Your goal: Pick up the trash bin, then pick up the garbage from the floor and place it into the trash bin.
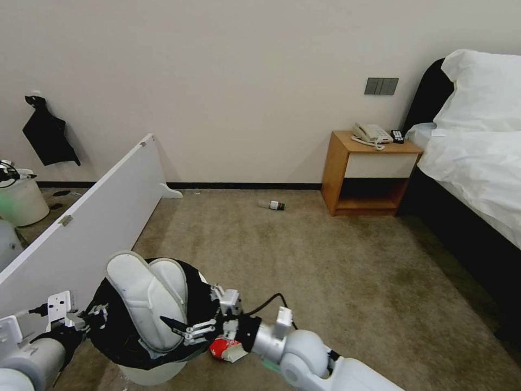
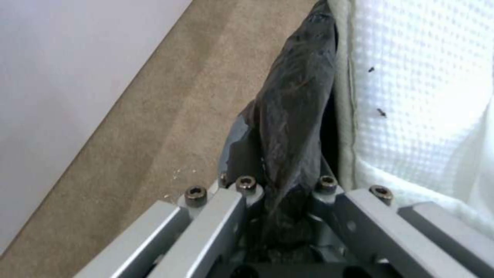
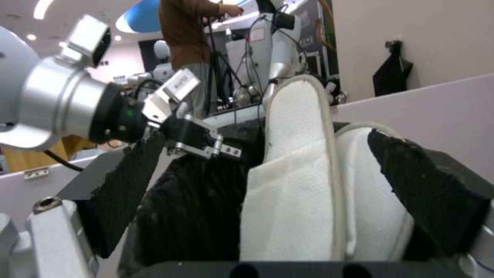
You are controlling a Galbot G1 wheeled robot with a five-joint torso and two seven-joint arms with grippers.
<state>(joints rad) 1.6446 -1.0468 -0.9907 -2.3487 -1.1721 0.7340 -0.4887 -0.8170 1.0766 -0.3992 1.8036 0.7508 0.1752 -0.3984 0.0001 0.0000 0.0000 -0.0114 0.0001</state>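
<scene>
While the left tool [image 1: 97, 315] pinches the black bag at the rim of the bin [image 1: 146, 372], its fingers [image 2: 216, 216] closed on a fold of that liner, the bin sits low in the head view, just beside the white panel [image 1: 92, 222] and over the carpet [image 1: 325, 271]. Whether the bin rests on the carpet or hangs clear of it cannot be told. Two white slippers [image 1: 144, 296] stand upright in the bin, heels well above the rim, pressed side by side. The right tool [image 1: 187, 329] is at the opposite side of the rim, its dark fingers [image 3: 427, 185] spread wide on either side of the slippers and gripping neither of them. Just under the right wrist, beside the bin wall, lies a crumpled red and white packet. Farther off, a small green-capped bottle [image 1: 271, 205] lies on its side on the carpet near the wall, a little way from the wooden nightstand [image 1: 369, 174], which carries a telephone [image 1: 370, 134]. A bed [image 1: 477, 163] with white linen stands to the right of the nightstand.
</scene>
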